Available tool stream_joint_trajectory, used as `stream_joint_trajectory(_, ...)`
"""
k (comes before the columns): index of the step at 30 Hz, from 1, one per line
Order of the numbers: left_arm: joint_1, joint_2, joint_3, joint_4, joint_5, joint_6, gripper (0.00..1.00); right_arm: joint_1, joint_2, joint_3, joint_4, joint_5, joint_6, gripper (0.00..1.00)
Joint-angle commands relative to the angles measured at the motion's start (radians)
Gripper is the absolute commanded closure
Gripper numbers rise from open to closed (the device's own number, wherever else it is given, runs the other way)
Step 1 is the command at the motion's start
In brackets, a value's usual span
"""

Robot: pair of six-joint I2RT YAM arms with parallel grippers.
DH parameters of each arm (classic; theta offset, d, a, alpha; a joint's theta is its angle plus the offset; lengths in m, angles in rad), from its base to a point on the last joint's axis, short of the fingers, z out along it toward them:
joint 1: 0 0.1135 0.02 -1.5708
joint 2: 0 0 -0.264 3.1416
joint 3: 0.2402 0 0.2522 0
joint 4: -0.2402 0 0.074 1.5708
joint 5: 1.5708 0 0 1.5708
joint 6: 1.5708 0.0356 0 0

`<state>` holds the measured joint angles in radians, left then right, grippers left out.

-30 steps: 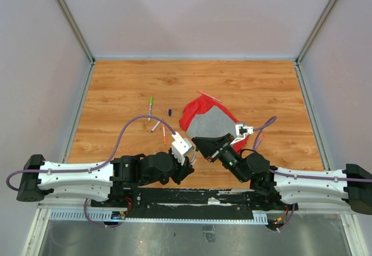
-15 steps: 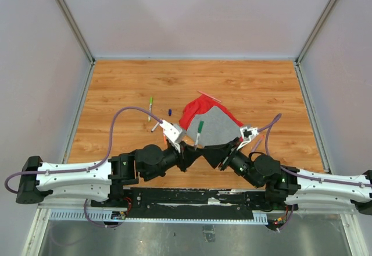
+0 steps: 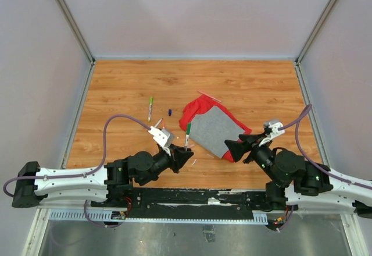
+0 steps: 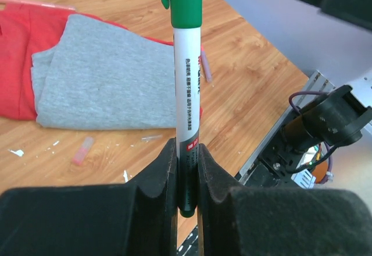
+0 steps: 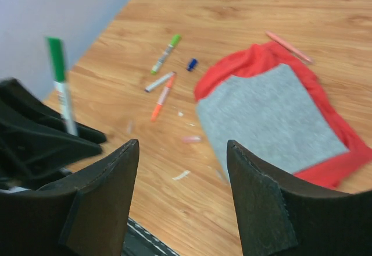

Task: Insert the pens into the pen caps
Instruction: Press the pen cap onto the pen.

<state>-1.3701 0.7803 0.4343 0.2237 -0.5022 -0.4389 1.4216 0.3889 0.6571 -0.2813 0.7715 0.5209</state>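
My left gripper (image 4: 186, 146) (image 3: 183, 153) is shut on the dark lower end of a white-barrelled pen (image 4: 187, 81) (image 3: 188, 131), which stands upright with a green cap (image 4: 181, 0) on its top. My right gripper (image 5: 182, 145) (image 3: 230, 149) is open and holds nothing, well to the right of that pen (image 5: 61, 90). On the table to the left lie a green-ended pen (image 3: 150, 106) (image 5: 167, 52), a grey pen (image 5: 159, 81) and an orange pen (image 5: 161, 98). A blue cap (image 3: 170, 112) (image 5: 191, 64) rests beside them, and a pink cap (image 4: 83, 150) (image 5: 192, 139) near the cloth.
A red-and-grey cloth (image 3: 212, 125) (image 5: 273, 116) lies in the middle of the wooden table (image 3: 116, 87), between the two grippers. A pink pen (image 3: 209, 96) (image 5: 289, 46) lies at its far edge. Small white scraps dot the wood. Grey walls stand on three sides.
The right gripper has opened, let go of the green pen and drawn back to the right. The left gripper has carried the pen a little forward and up and stayed shut on it.
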Motion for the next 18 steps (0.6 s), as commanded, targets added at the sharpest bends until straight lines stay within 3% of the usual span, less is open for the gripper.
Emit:
stream_joint_trajectory(1, 0.0, -0.047, 0.005, 0.055, 0.023, 0.128, 1.0, -0.008, 0.063, 0.057, -0.264, 0.111, 0.007, 0.38)
stream_joint_trajectory(5, 0.0, -0.052, 0.022, 0.023, 0.058, 0.185, 1.0, -0.128, 0.131, 0.088, -0.308, 0.012, -0.004, 0.37)
stream_joint_trajectory(14, 0.001, -0.055, 0.033, 0.04, 0.177, 0.269, 0.99, -0.585, 0.218, 0.039, -0.209, -0.597, -0.051, 0.35)
stream_joint_trajectory(18, 0.0, -0.03, 0.051, 0.019, 0.149, 0.269, 0.99, -0.716, 0.244, -0.007, -0.176, -0.745, -0.011, 0.34)
